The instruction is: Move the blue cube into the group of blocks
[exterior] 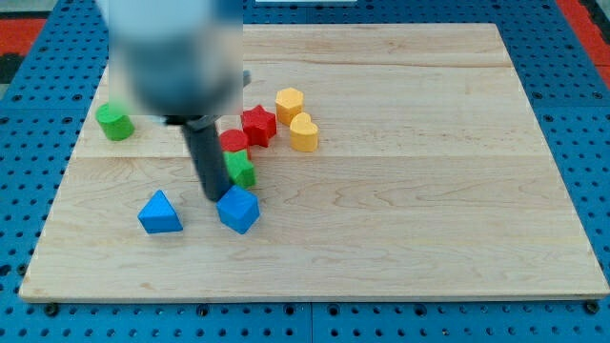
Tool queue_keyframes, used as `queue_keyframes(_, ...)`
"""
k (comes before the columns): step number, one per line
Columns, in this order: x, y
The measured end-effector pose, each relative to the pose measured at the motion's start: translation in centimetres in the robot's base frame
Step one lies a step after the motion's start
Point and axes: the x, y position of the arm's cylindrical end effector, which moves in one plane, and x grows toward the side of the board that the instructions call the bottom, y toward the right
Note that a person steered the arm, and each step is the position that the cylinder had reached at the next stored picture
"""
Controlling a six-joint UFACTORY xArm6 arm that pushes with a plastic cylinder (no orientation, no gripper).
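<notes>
Two blue blocks (238, 210), two green (114, 122), two red (258, 124), two yellow (290, 101).

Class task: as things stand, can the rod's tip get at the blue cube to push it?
Probably yes. My tip sits right at the blue cube, at its upper-left edge, with nothing between them. The green block and red block lie just above, toward the group.

Work surface: pale wooden board (400, 191), rectangular, made of lengthwise planks with visible seams and grain, rounded corners. It lies on a blue perforated base plate (572, 114) with a regular grid of holes, showing on all four sides. Red area (583, 14) at the view's top right corner. Lighting even and diffuse; shadows short and soft.
</notes>
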Motion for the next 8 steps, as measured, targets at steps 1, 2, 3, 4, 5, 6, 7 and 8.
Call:
queue_keyframes(1,-0.3,3.8)
queue_keyframes(2,-0.7,5.5)
queue_keyframes(3,1.1,6.5)
queue_keyframes(4,0.7,0.7)
queue_keyframes(5,-0.7,0.2)
queue_keyframes(6,-2.2,2.5)
queue_keyframes(7,-2.3,5.0)
queue_keyframes(8,1.7,8.0)
